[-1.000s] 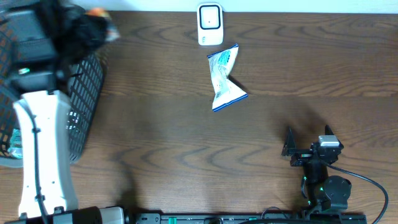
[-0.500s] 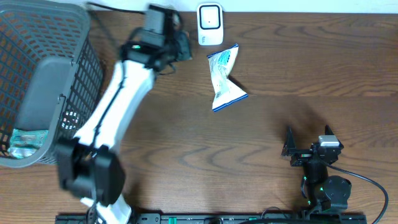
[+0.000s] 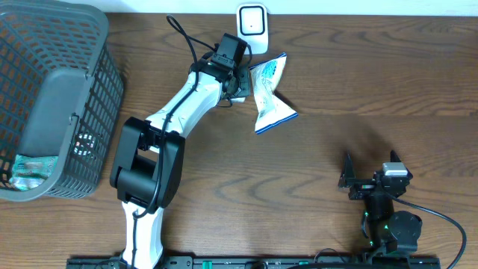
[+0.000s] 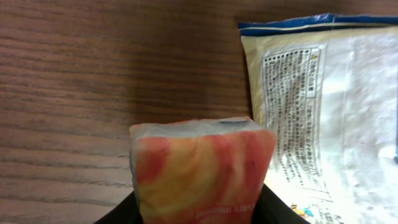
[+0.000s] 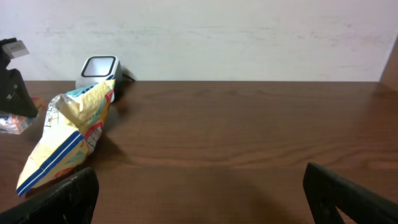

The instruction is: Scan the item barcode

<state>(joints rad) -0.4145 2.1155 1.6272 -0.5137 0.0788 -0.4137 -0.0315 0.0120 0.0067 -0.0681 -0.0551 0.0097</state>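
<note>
While the right hand (image 3: 370,163) sits spread wide at the near edge, well apart from everything, the left hand (image 3: 239,81) is the nearer one. A red-and-yellow packet (image 4: 202,165) stands between its fingers, though I cannot tell if they pinch it. The scanner (image 3: 252,28) stands just beyond, and a blue-and-white bag (image 3: 270,93) lies just to the right.

The left arm has been swung away from over the basket (image 3: 52,22), whose inside is now uncovered, and carried across the surface (image 3: 373,75). The left claw (image 3: 240,84) has been brought below the scanner (image 3: 252,28), just beside the blue-and-white bag (image 3: 269,93), a red-and-yellow packet (image 4: 202,168) between its fingers.
</note>
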